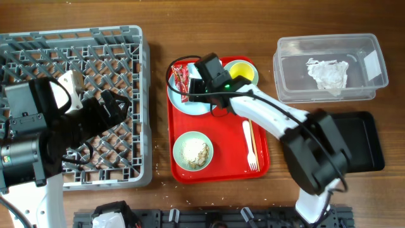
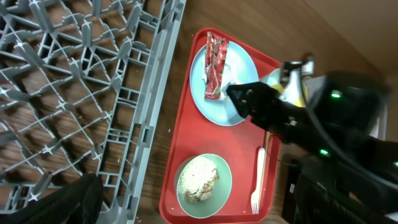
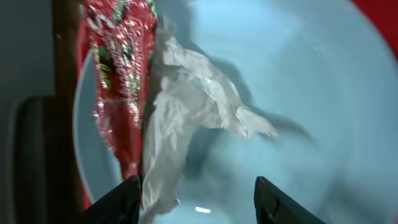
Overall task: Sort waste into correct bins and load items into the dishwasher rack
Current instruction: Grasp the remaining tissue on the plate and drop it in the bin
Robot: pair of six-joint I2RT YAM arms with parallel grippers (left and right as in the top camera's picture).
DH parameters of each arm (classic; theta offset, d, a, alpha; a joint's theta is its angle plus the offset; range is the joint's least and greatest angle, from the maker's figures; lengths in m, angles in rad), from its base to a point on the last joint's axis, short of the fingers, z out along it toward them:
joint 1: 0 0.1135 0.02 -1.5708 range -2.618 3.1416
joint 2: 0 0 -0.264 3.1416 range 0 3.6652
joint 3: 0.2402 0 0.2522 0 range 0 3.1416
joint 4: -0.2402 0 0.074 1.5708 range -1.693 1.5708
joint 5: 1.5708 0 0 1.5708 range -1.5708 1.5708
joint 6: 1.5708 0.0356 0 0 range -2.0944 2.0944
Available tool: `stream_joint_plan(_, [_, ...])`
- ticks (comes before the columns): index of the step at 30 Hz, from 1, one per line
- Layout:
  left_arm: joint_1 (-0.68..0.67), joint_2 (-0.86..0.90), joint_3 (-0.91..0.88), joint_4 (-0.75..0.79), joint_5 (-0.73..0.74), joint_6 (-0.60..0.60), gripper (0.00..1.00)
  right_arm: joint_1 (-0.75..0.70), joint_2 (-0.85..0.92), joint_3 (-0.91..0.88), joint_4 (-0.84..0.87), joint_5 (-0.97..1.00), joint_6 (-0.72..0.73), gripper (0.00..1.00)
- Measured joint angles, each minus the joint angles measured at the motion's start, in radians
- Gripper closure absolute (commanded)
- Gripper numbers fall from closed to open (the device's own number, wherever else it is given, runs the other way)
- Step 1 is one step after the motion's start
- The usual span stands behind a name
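Note:
A light blue bowl (image 1: 188, 101) on the red tray holds a red snack wrapper (image 1: 181, 80) and a crumpled white napkin (image 3: 186, 118). My right gripper (image 3: 198, 196) is open just above this bowl (image 3: 311, 93), with its left finger beside the napkin and the wrapper (image 3: 115, 74). A green bowl (image 1: 193, 151) holds beige food scraps. A yellow cup (image 1: 243, 71), a white fork (image 1: 249, 145) and chopsticks (image 1: 254, 130) lie on the tray. My left gripper (image 1: 119, 104) is open and empty over the grey rack (image 1: 76, 38). No white plate shows.
The red tray (image 1: 218, 174) sits between the rack and the bins. The clear tub (image 1: 288, 69) at the back right holds another crumpled napkin (image 1: 328, 73). The black tray (image 1: 364, 145) lies in front of it, partly under my right arm.

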Motion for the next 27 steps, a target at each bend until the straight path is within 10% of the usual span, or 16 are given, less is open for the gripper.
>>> stream_joint_plan(3, [0.000, 0.000, 0.000, 0.000, 0.000, 0.000, 0.00, 0.000, 0.053, 0.000, 0.034, -0.003, 0.025, 0.57])
stream_joint_plan(5, [0.000, 0.000, 0.000, 0.000, 0.000, 0.000, 0.00, 0.000, 0.055, 0.000, 0.039, -0.007, 0.034, 0.96])
stream_joint_plan(6, [0.000, 0.000, 0.000, 0.000, 0.000, 0.000, 0.00, 0.000, 0.056, 0.000, 0.038, -0.014, 0.037, 0.96])
stream_joint_plan(12, [0.000, 0.000, 0.000, -0.001, 0.000, 0.000, 0.00, -0.079, -0.069, 0.000, -0.092, -0.030, 0.041, 0.96])
stream_joint_plan(15, [0.000, 0.000, 0.000, -0.001, 0.000, 0.000, 0.00, -0.143, -0.278, 0.000, -0.134, -0.051, 0.023, 0.60])
stream_joint_plan(17, [0.000, 0.000, 0.000, 0.000, 0.000, 0.000, 0.00, -0.135, -0.323, 0.005, -0.134, -0.116, -0.009, 0.53])
stream_joint_plan(27, [0.000, 0.000, 0.000, 0.000, 0.000, 0.000, 0.00, -0.041, 0.038, 0.002, -0.033, -0.161, 0.008, 0.50])
